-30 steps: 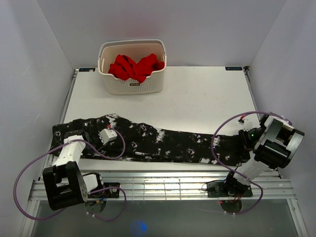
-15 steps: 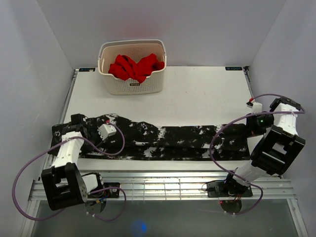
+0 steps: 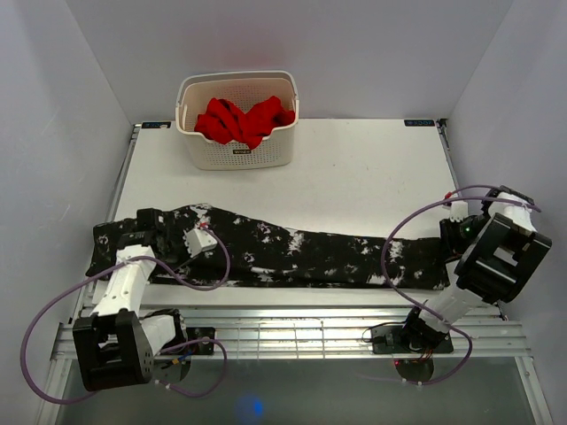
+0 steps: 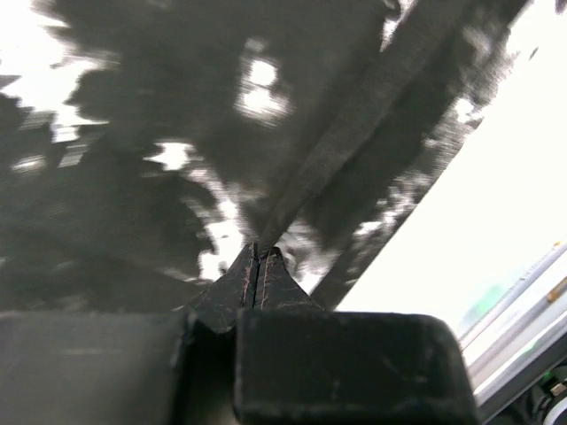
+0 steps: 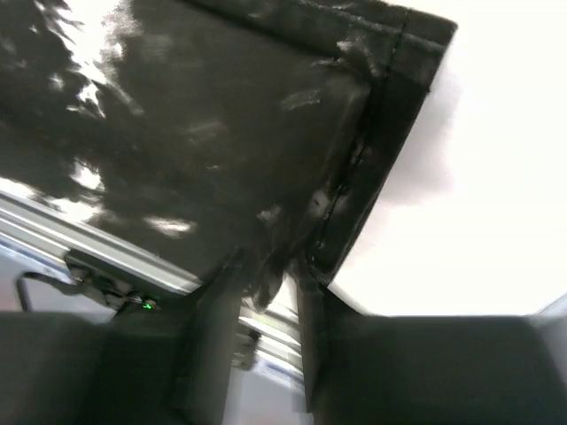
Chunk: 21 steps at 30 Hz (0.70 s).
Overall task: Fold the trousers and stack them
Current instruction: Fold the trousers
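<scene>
The trousers (image 3: 292, 252), black with white speckles, lie stretched across the front of the table (image 3: 354, 168) from left to right. My left gripper (image 3: 147, 221) is at their left end; in the left wrist view the left gripper (image 4: 257, 252) is shut, pinching a raised fold of the trousers (image 4: 177, 106). My right gripper (image 3: 447, 241) is at their right hem end. In the right wrist view the right gripper (image 5: 263, 288) is opening its jaws, letting go of the trousers (image 5: 221, 115), next to the seamed hem.
A white basket (image 3: 237, 155) stands at the back left with a bright red garment (image 3: 244, 119) in it. A slatted metal rail (image 3: 292, 332) runs along the near edge, just in front of the trousers. Purple cables loop beside both arms.
Half a second ago the trousers were pulled straight, with the right gripper further right and back. That gripper has come back in and the cloth lies slacker. The left gripper has shifted slightly.
</scene>
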### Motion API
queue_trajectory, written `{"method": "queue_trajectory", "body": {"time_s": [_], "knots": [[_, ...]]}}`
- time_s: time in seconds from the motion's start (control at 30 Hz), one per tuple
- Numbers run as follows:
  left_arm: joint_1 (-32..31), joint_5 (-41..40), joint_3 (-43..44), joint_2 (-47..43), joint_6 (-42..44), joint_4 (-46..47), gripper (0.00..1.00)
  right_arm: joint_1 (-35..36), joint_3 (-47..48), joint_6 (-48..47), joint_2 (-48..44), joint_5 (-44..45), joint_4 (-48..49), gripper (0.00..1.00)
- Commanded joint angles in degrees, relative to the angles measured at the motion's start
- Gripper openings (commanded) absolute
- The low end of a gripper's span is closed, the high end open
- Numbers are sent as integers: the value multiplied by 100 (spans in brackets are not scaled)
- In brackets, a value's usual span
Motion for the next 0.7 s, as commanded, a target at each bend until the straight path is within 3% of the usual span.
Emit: {"method": "queue_trajectory", "body": {"time_s": [0.0, 0.1, 0.2, 0.43, 0.67], "knots": [[-329, -453, -315, 9, -235, 447, 0, -83, -121, 13, 327, 26, 484, 40], [-690, -542, -324, 246, -587, 553, 0, -100, -217, -4, 460, -2, 352, 59], [-744, -507, -245, 448, -807, 632, 0, -196, -419, -206, 188, 191, 343, 67], [-1025, -498, -254, 589, -1001, 781, 0, -258, -920, -338, -7, 262, 439, 66], [-1086, -515, -254, 537, -1062, 790, 0, -250, -745, -110, 494, -80, 484, 53]]}}
